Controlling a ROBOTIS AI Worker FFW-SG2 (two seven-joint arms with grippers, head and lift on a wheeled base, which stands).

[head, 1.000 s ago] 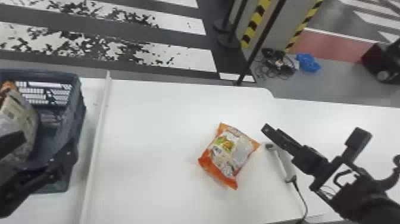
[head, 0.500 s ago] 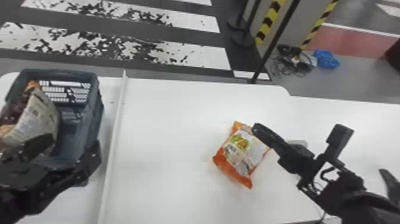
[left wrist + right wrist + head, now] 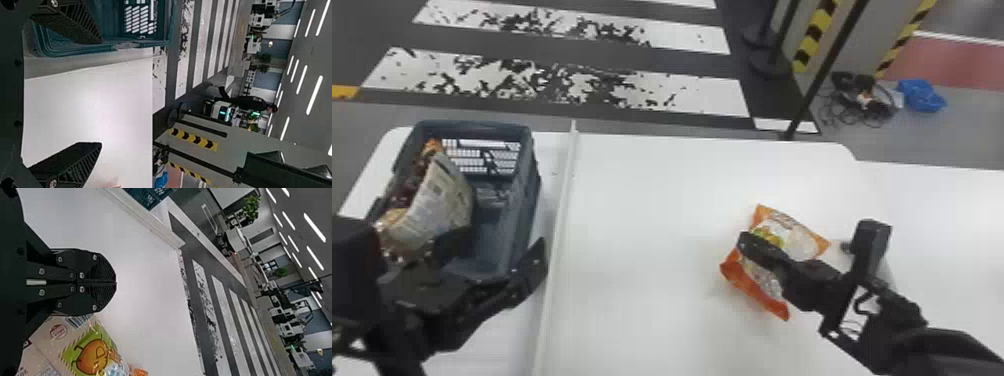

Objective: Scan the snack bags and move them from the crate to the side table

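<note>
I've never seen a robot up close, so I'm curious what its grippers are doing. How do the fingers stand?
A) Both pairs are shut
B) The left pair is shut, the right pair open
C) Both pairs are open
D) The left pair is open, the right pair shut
D: the left fingers are spread wide apart, while the right fingers meet along their length.

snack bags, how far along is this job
One snack bag looks done with leaving the crate: it lies on the white table; I can't tell if it is scanned. Nothing is in hand: the left gripper is open and empty, the right gripper shut and empty. Still left: the pale bag in the crate, at least.
</note>
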